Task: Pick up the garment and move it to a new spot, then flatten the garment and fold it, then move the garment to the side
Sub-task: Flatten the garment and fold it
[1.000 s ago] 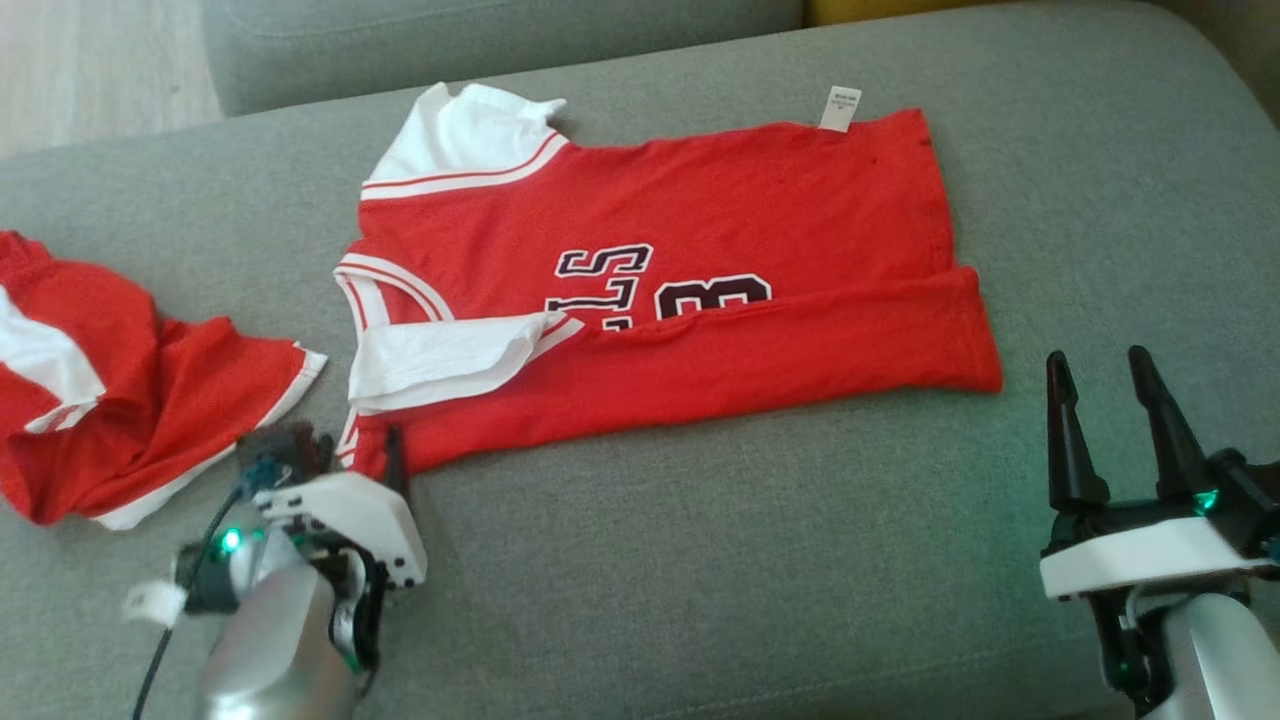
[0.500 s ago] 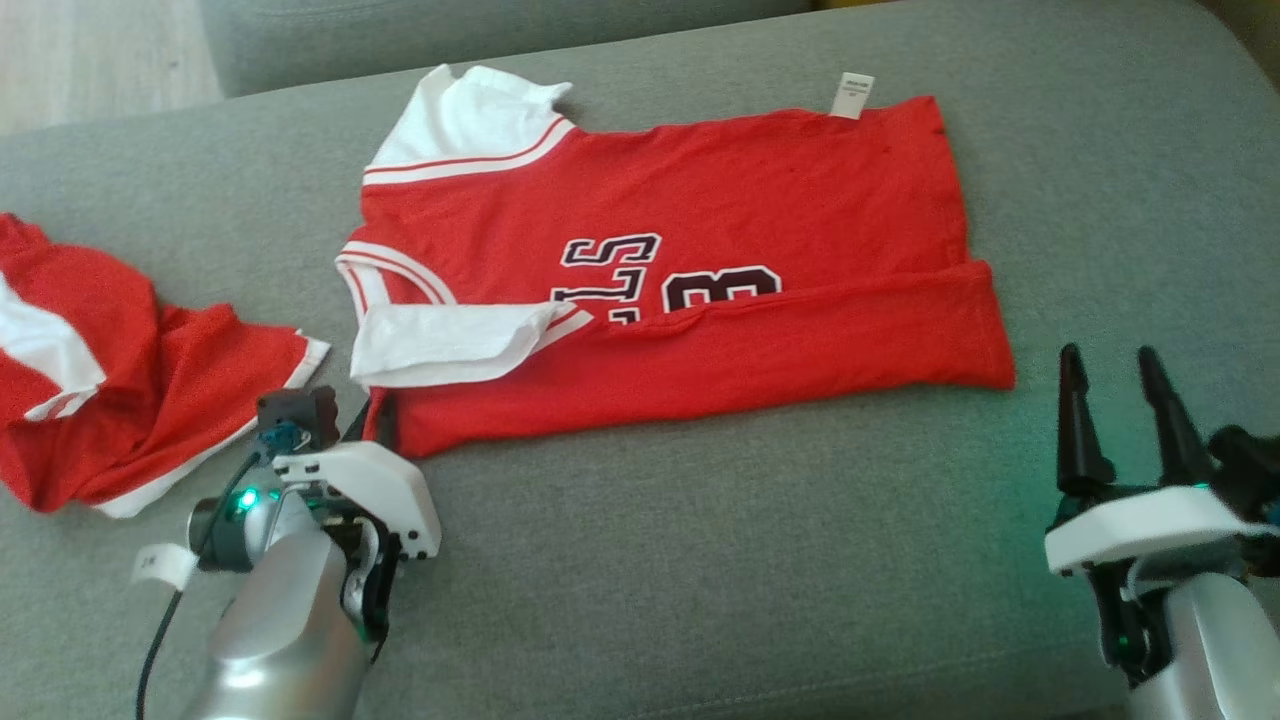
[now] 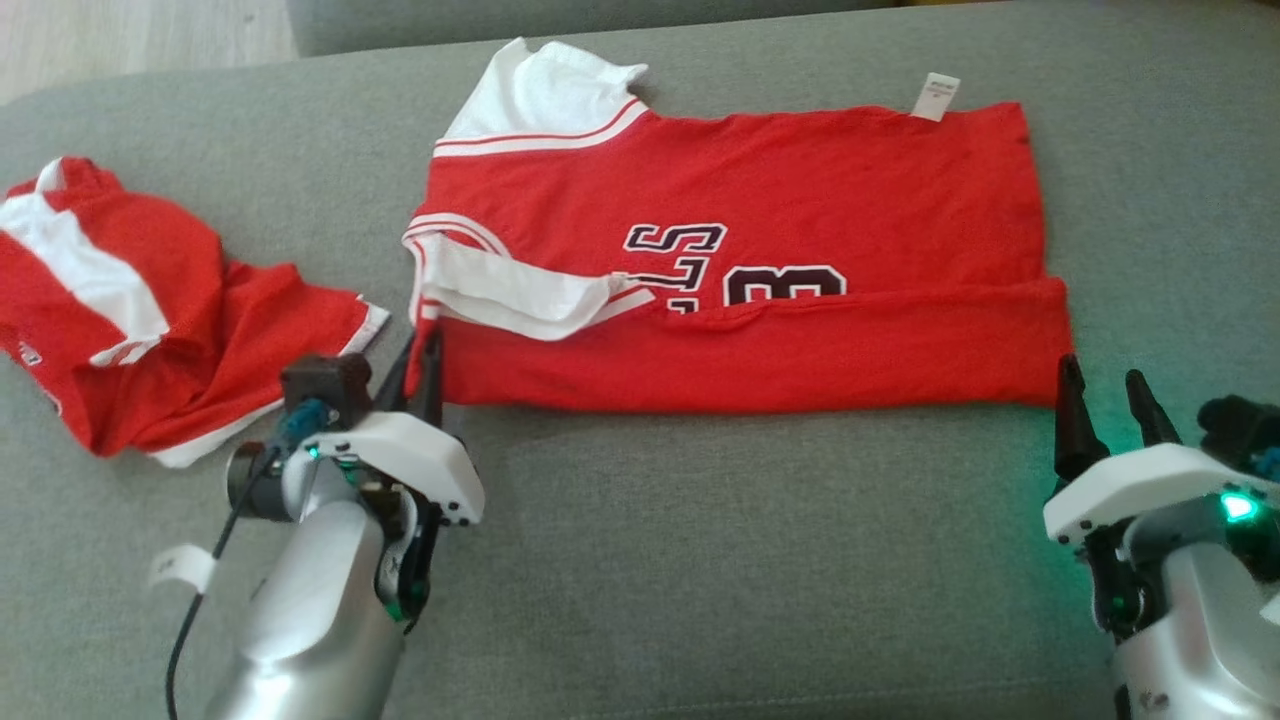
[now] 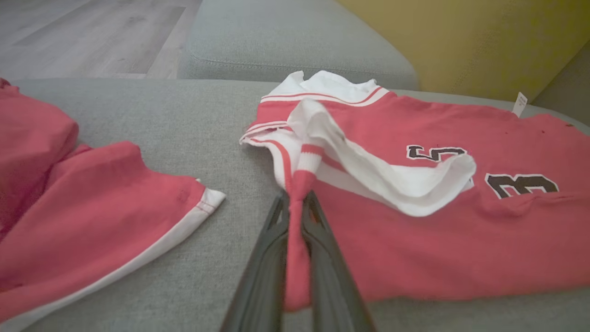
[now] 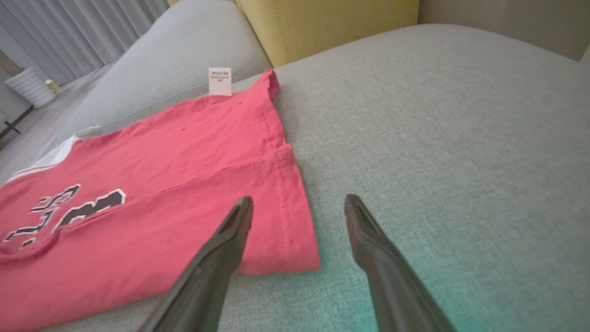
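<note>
The red jersey [image 3: 740,190] is spread on the grey sofa cushion [image 3: 700,560], with its near long edge folded up over the lettering. Its near left corner is pinched between the closed fingers of the left tool [image 4: 295,198]. The right tool [image 3: 1105,385] is held wide open, gripping nothing, just beside the near right corner.

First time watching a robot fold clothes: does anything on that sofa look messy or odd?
The red jersey lies mostly flat, but its near white sleeve is flopped loosely across the front. The left gripper pinches the corner beside it. A second red garment sits crumpled at the left.
</note>
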You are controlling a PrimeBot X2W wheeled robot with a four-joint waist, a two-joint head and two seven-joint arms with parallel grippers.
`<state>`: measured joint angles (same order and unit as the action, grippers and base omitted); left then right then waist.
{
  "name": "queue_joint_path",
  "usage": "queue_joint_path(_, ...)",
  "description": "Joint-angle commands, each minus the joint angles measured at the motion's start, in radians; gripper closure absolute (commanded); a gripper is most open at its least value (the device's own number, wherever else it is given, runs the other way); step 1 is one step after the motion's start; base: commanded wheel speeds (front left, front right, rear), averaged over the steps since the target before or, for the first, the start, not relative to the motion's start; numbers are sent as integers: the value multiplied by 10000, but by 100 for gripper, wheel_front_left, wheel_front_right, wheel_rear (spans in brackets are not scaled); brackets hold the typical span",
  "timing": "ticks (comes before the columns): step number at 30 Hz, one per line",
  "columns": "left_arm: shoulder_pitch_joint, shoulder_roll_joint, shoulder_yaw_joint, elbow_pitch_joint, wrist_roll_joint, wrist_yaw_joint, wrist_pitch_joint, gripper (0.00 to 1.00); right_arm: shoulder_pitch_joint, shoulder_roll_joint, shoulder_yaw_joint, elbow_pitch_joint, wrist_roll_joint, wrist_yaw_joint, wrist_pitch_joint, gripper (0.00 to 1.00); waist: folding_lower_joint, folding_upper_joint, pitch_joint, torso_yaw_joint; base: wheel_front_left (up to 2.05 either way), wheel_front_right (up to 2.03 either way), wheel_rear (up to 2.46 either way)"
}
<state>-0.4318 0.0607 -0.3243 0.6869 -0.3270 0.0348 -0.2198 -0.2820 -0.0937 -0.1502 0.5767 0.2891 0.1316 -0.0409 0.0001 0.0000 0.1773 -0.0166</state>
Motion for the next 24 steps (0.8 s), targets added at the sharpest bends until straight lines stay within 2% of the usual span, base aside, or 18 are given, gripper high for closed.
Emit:
queue_joint_path(1,-183,177,193,-495,79,37,40,100,-475,-18,127,-104,-156,-9,73,0,-1,0,55,75,0,0,0)
queue_joint_path(10,22,256,-35,-1483,102,159,556,100,-1433,-149,-185,1140,-452,-9,609,0,-1,0,367,268,0,0,0)
queue_joint_path(16,47,321,-85,-1797,93,221,669,100,-1817,-183,-46,1763,-336,-9,1041,1,-1,0,493,373,0,0,0)
queue_joint_path(17,53,334,-88,-1838,88,237,681,100,-1873,-176,58,1853,-253,-9,1147,54,-1,0,502,388,0,0,0)
queue_joint_path(18,61,348,-90,-1871,83,253,689,100,-1920,-179,176,1901,-182,-9,1200,100,-1,0,505,397,0,0,0)
queue_joint_path(24,190,422,-105,-1886,25,334,759,100,-1982,-688,575,1934,-58,-9,1001,100,-1,0,351,349,0,0,0)
